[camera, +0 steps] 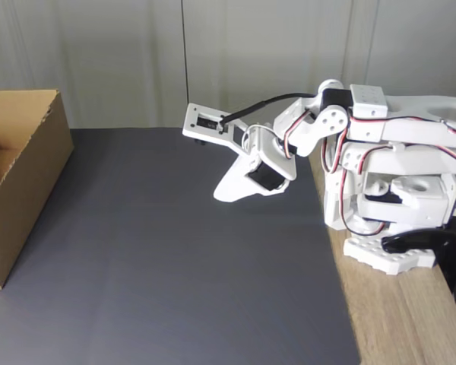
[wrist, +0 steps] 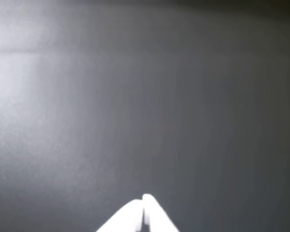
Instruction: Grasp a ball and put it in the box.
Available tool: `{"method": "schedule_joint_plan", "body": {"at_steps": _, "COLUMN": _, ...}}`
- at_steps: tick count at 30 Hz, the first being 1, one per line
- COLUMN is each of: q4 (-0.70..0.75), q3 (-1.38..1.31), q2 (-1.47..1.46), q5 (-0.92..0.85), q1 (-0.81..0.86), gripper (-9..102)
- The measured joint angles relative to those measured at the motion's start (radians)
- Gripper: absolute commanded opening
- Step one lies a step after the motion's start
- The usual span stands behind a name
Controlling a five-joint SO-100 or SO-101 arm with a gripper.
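- Arm (camera: 365,144): white, 3D-printed, with red, black and white wiring; base (camera: 395,255) sits on the bare wooden strip of the tabletop (camera: 410,319) at the right of the fixed view. The arm is folded, with the forearm reaching left over the mat.
- Hand (camera: 220,195): the 2 white fingers are together, tips touching or nearly so, with nothing between them. In the fixed view the tips point down and to the left, above the mat; whether they touch it cannot be told.
- Hand in the wrist view (wrist: 144,199): the 2 fingertips enter from the bottom edge, pressed side by side, blurred and overexposed.
- Mat (camera: 167,258): dark grey, smooth, covering most of the tabletop. In the wrist view the mat (wrist: 145,106) carries a soft light reflection at the left.
- Cardboard box (camera: 26,182): brown, corrugated, open on top, standing on the mat at the left edge of the fixed view, well apart from the hand. Its interior is partly visible, with a dark patch on the inner wall.
- Ball: its position cannot be determined.
- Background: pale grey wall panels (camera: 137,61) behind the tabletop.
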Motion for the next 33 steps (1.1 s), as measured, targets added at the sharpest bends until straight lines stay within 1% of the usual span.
{"method": "schedule_joint_plan", "body": {"at_steps": 3, "q4": 0.008, "q3": 0.000, "q2": 0.000, "q5": -0.025, "q1": 0.029, "gripper": 0}}
{"method": "schedule_joint_plan", "body": {"at_steps": 9, "q4": 0.115, "q3": 0.000, "q2": 0.000, "q5": -0.054, "q1": 0.055, "gripper": 0}}
{"method": "schedule_joint_plan", "body": {"at_steps": 14, "q4": 0.230, "q3": 0.000, "q2": 0.000, "q5": -0.075, "q1": 0.020, "gripper": 0}}
{"method": "schedule_joint_plan", "body": {"at_steps": 25, "q4": 0.405, "q3": -0.003, "q2": 0.014, "q5": -0.089, "q1": -0.051, "gripper": 0}}
{"method": "schedule_joint_plan", "body": {"at_steps": 33, "q4": 0.420, "q3": -0.005, "q2": 0.014, "q5": -0.106, "q1": -0.052, "gripper": 0}}
